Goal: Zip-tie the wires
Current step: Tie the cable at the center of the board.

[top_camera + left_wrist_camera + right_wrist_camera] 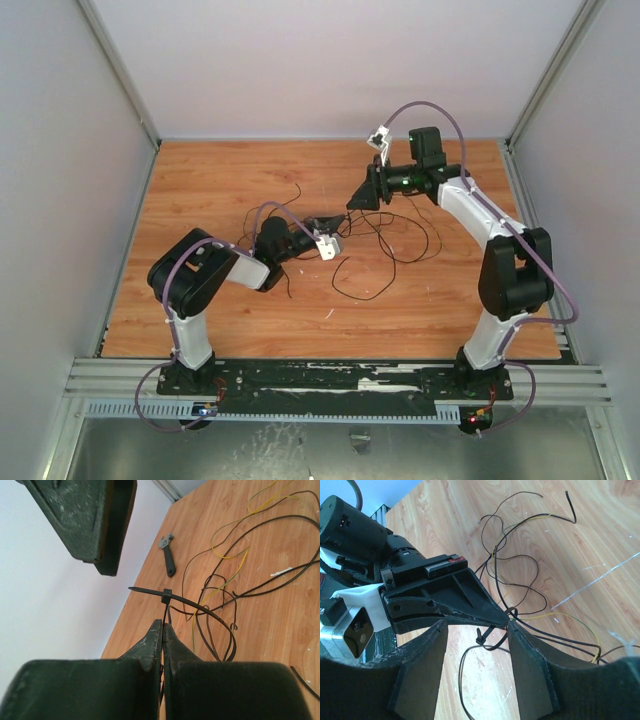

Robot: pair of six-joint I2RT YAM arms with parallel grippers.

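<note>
The wires lie in loose dark loops mid-table, also visible as wires in the left wrist view and wires in the right wrist view. The zip tie is looped round some strands, its head up and its tail pointing towards the back wall. My left gripper is shut on the zip tie's strap just below the head. The right gripper stands open around the left gripper's tip, with the zip tie's head in the gap, touching neither finger. From above, left gripper and right gripper nearly meet.
A dark-handled tool with a grey head lies on the wooden table beyond the zip tie, near the white back wall. A thin yellow wire runs among the dark loops. White walls close in the table.
</note>
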